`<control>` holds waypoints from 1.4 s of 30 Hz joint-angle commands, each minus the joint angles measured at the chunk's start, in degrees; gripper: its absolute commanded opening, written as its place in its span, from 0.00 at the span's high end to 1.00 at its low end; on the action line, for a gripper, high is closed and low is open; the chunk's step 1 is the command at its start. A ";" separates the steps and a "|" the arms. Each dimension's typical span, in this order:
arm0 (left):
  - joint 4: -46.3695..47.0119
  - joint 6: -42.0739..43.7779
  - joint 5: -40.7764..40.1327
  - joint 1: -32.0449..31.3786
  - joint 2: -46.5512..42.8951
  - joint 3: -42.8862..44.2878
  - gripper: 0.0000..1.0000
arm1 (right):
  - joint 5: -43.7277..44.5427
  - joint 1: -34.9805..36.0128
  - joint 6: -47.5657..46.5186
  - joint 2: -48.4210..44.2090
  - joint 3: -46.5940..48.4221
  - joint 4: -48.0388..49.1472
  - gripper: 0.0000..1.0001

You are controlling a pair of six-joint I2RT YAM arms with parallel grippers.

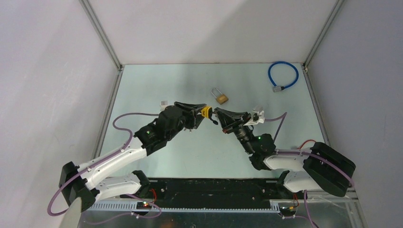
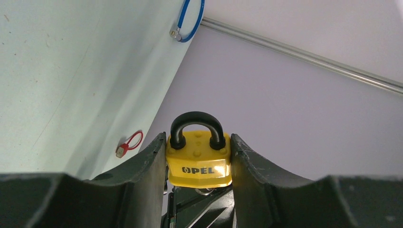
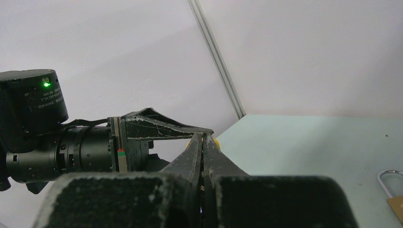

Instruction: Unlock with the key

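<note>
The pale green table (image 1: 157, 85) is lying between white walls, and both arms are reaching over its middle. The left arm (image 1: 114, 161) is stretching in from the near left and the right arm (image 1: 285, 161) from the near right, so the two are meeting tip to tip above the surface.

The left gripper (image 2: 198, 156) is pinching a yellow padlock (image 2: 198, 164) by its sides, one finger pressing against each flank. The lock is being held up off the table, with its black shackle closed and pointing back toward the wrist.

The right gripper (image 3: 203, 142) is facing it, its fingers pressed together with only a thin slit showing between them. Their tips are sitting right at the yellow lock's base.

A blue cable (image 1: 283, 75) is lying in a loop at the far right corner, well apart from the arms. A brass padlock (image 1: 221, 97) is resting flat on the table just beyond the two grippers.

In the left wrist view a silvery bit (image 2: 204, 191) is showing just under the yellow lock, too small to tell whether it is the key
</note>
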 commanded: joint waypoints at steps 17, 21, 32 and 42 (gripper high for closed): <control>15.07 -3.27 0.39 -0.29 -4.10 -0.45 1.00 | -1.56 -1.10 4.82 5.59 3.35 0.84 1.00; 16.25 -2.66 1.20 -0.24 -3.73 -0.07 1.00 | -3.09 -1.14 6.31 7.12 4.22 0.84 1.00; 16.32 -0.14 5.22 -0.73 -0.80 0.94 1.00 | -8.47 -3.36 7.00 6.12 5.91 0.63 1.00; 16.50 4.81 5.00 -1.16 -1.11 2.74 1.00 | -9.10 -3.68 8.02 11.10 7.18 0.59 1.00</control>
